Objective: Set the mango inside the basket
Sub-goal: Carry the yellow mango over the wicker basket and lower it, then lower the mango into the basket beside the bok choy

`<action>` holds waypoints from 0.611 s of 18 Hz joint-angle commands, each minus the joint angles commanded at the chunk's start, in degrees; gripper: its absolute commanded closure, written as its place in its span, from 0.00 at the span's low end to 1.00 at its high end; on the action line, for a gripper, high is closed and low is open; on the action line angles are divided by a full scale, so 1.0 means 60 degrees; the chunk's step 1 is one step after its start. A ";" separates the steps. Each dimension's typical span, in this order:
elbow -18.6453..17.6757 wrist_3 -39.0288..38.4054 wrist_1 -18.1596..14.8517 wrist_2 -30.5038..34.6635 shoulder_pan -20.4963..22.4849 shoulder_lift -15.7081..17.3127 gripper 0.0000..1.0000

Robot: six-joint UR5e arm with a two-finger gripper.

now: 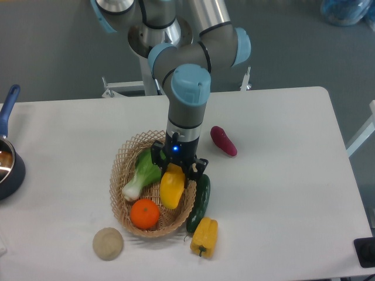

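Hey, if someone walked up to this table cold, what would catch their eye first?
Probably the arm's tool reaching straight down into the wicker basket mid-table, with the yellow mango right under it among an orange and a leafy green vegetable. Next, the yellow bell pepper and dark green cucumber just outside the basket's right rim.

A robotics lab set up as a mock kitchen: an industrial arm [188, 88] on a metal pedestal stands at 12 o'clock over a plain white table [281, 193] on bare grey floor. Toy produce fills a basket [120, 175] at center; a blue-handled pot [7, 158] sits at 9 o'clock.
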 joint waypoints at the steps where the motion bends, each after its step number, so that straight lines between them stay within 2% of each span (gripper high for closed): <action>1: -0.0044 0.0000 0.0000 0.0000 -0.0029 -0.0015 0.59; 8: -0.0059 0.0000 0.0000 0.0000 -0.0176 -0.0278 0.53; 11: -0.0030 0.0029 0.0015 0.0000 -0.0191 -0.0439 0.47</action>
